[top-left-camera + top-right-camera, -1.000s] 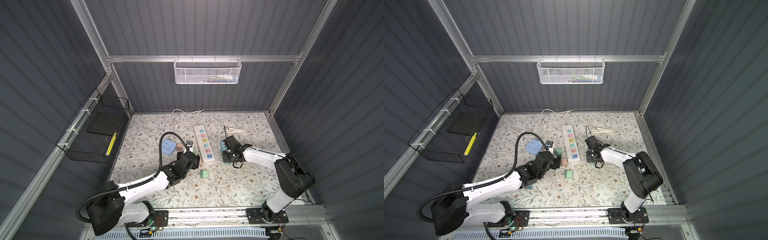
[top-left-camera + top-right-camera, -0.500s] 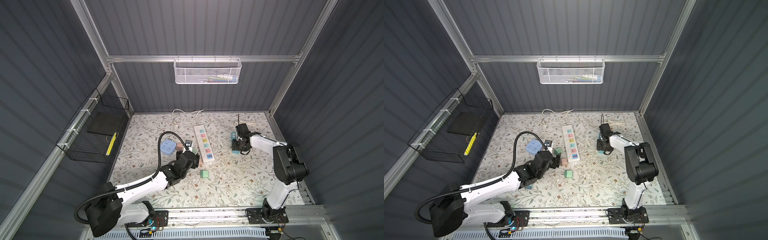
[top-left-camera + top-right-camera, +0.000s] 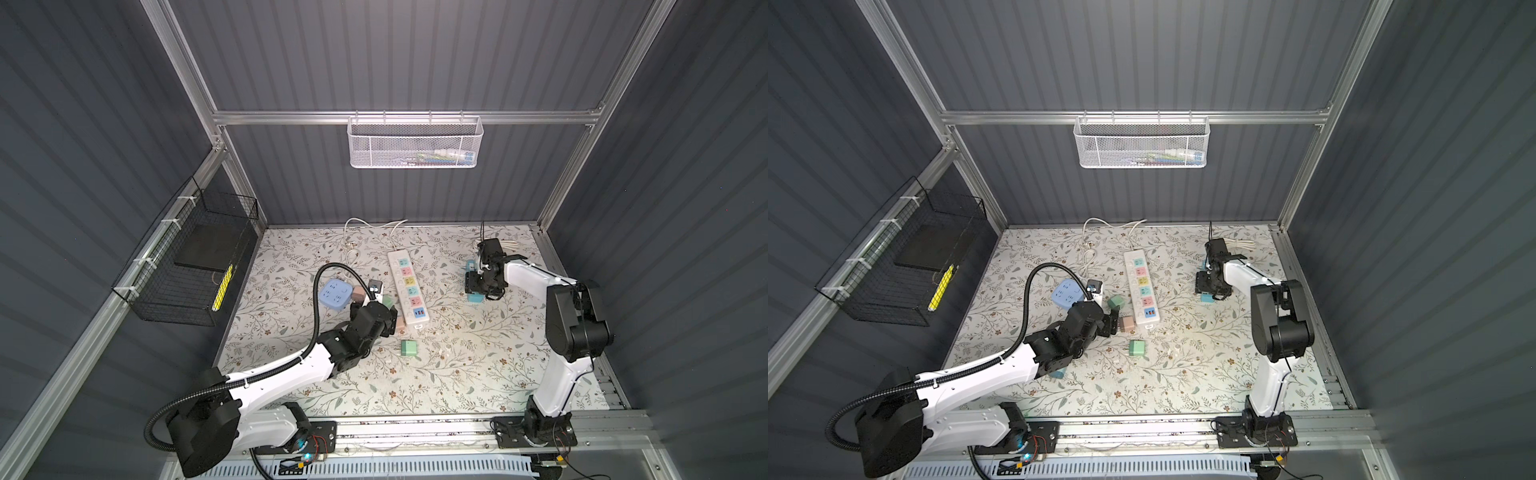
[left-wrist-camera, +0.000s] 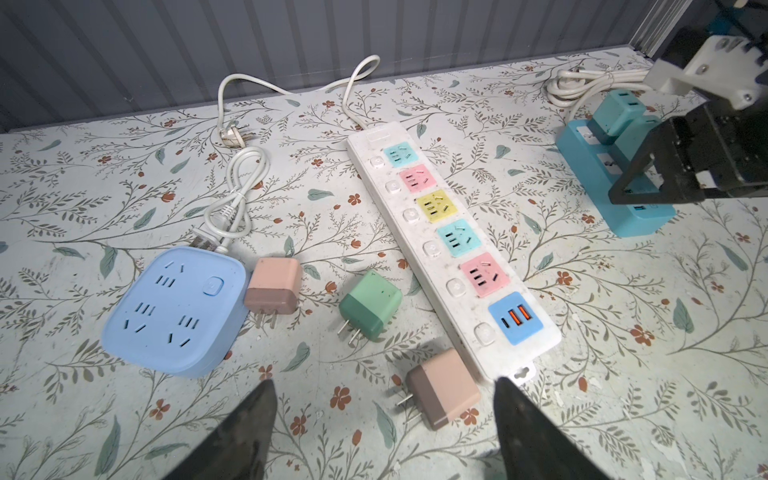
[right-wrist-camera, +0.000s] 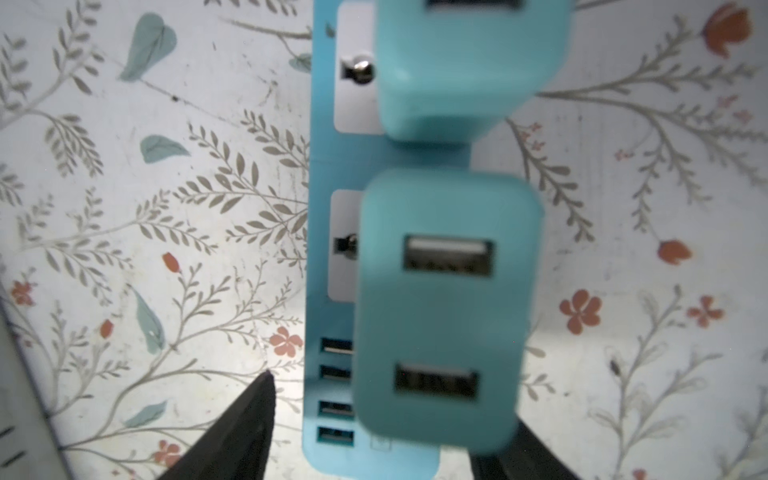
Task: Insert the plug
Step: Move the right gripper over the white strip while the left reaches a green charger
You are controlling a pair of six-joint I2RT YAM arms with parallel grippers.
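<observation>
— Where do we find the plug?
— We see the teal plug [image 5: 440, 316] seated upright in the teal power strip [image 5: 328, 166], next to a second teal plug [image 5: 457, 62] in the same strip, on the right part of the floral table [image 3: 457, 353].
— And our right gripper [image 5: 392, 399]?
— Its fingers straddle that plug, spread wide. The one we can see stands clear of it, so we hold nothing there.
— Our left gripper [image 4: 385, 379]?
— Spread wide too, and empty. It hangs over a pink-brown plug [image 4: 442, 388] lying just beside the end of the white power strip [image 4: 453, 257].
</observation>
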